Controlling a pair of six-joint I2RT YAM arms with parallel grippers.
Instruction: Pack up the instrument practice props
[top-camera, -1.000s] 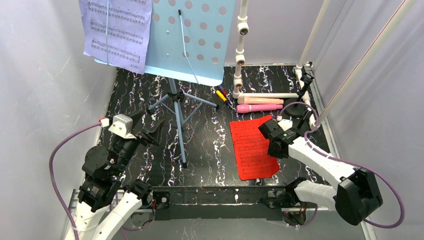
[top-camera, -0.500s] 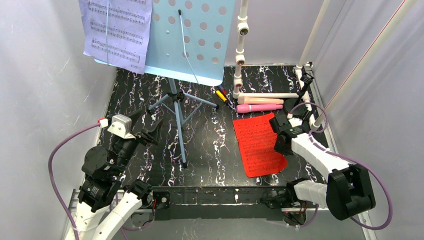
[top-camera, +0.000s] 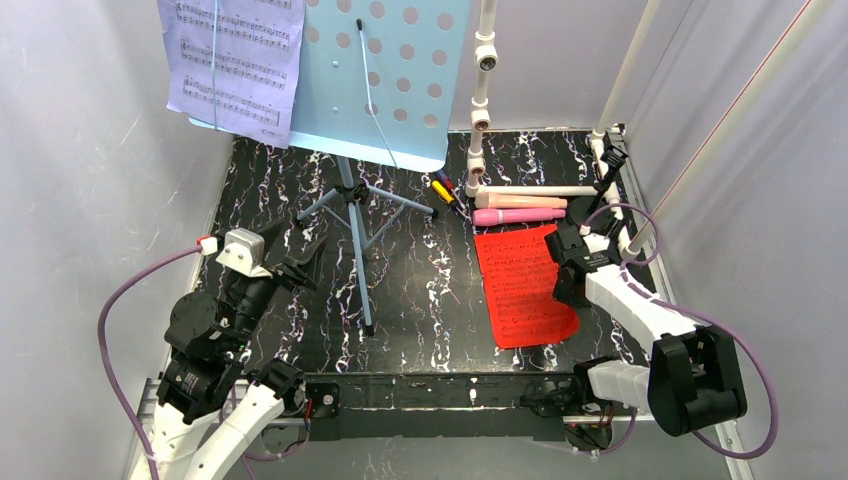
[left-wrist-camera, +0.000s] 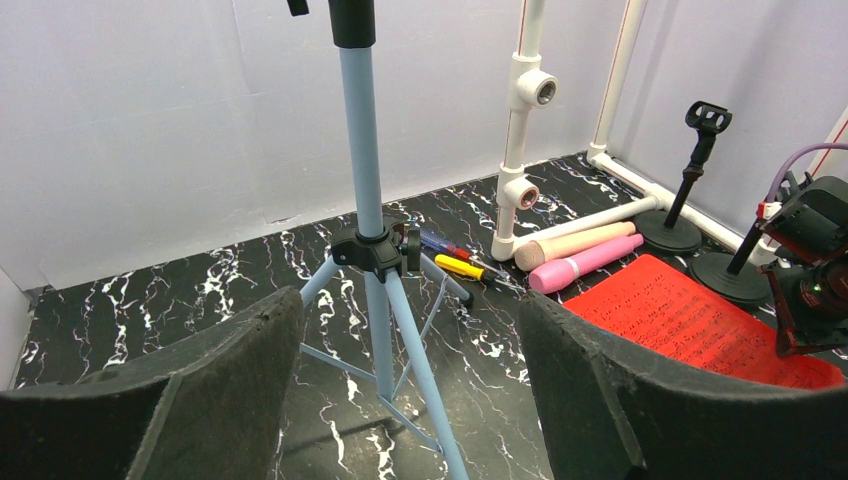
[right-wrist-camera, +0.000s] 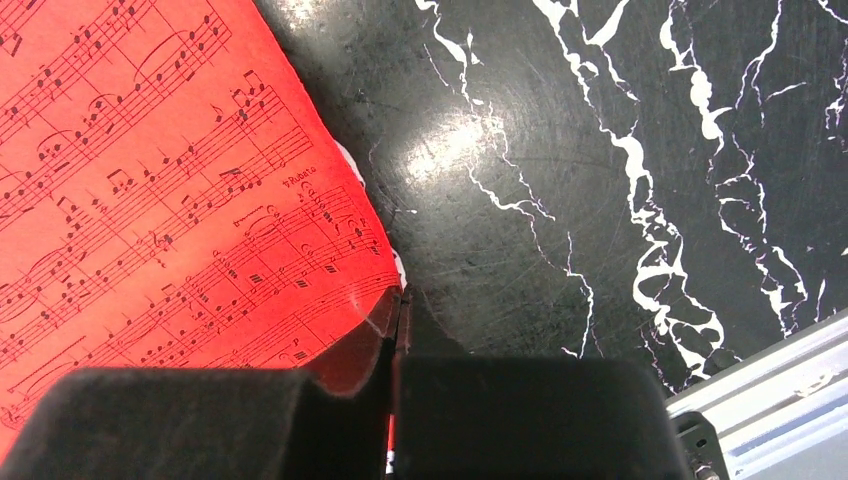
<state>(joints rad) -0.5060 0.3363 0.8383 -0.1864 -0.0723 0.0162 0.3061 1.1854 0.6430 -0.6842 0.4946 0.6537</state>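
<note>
Our right gripper (right-wrist-camera: 398, 322) is closed on the edge of the red sheet-music page (right-wrist-camera: 150, 170), which lies on the table (top-camera: 420, 300). We judge the page light, limp and easily torn, so that edge is the place to hold it.

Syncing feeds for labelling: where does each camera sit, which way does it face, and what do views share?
Top external: above, behind the robot, looking down on the table; shows both arms, left gripper and right gripper.
Left wrist: on the left arm, facing the far right corner past the tripod legs; own open fingers frame it.
Right wrist: on the right arm, looking down; own shut fingers pinch the red page.
Shared: red page in all three; pink microphone in top and left wrist.
</note>
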